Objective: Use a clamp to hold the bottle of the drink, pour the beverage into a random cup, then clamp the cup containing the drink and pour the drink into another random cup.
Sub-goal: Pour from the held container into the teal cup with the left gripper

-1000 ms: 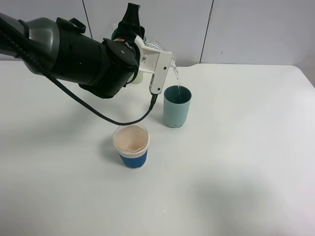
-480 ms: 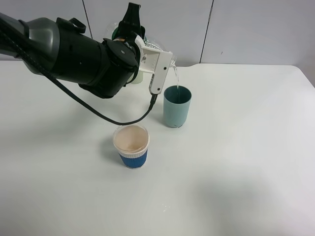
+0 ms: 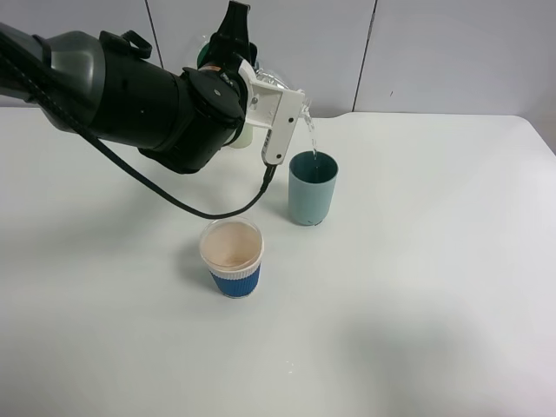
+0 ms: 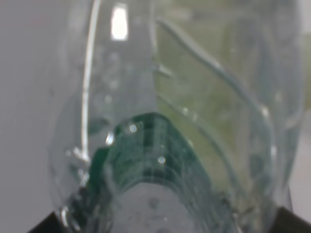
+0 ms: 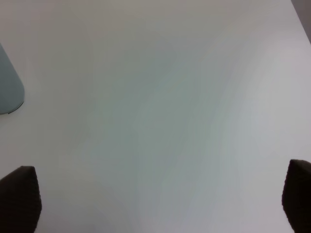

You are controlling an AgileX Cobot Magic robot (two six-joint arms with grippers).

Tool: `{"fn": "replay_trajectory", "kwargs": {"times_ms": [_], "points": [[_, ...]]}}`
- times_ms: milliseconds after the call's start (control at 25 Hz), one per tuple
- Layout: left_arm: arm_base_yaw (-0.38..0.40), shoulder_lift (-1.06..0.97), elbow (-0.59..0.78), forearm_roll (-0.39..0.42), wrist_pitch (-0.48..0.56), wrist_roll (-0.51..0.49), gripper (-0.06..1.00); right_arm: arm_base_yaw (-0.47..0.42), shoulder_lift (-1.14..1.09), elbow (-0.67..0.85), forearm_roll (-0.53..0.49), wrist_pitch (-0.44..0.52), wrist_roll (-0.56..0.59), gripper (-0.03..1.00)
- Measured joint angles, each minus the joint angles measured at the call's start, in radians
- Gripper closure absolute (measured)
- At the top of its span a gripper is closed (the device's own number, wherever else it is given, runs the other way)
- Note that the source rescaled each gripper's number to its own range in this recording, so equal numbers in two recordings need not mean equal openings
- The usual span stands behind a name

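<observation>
Pouring water [image 3: 310,135] into the teal cup [image 3: 312,195] below, left gripper [image 3: 236,61] clamps the tilted bottle [image 4: 194,97] near the table [image 3: 434,304]'s far edge.

Left gripper [image 3: 229,43] is seen raised over the back of the white table [image 3: 434,304], clamped on the clear bottle [image 3: 276,84]. The bottle is held tipped, its mouth directed down above the teal cup [image 3: 311,195]. A thin stream of water [image 3: 310,137] is seen falling from the mouth into that cup. The blue-banded cup [image 3: 234,261] is set upright nearer the front, apart from the teal cup.
</observation>
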Motion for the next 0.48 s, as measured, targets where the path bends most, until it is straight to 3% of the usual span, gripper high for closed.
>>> {"fn": "replay_trajectory", "kwargs": {"times_ms": [480], "points": [[0.0,0.0,0.0,0.002,-0.003,0.031,0.91,0.0,0.0,0.0,0.0,0.0,0.0,-0.03]]}}
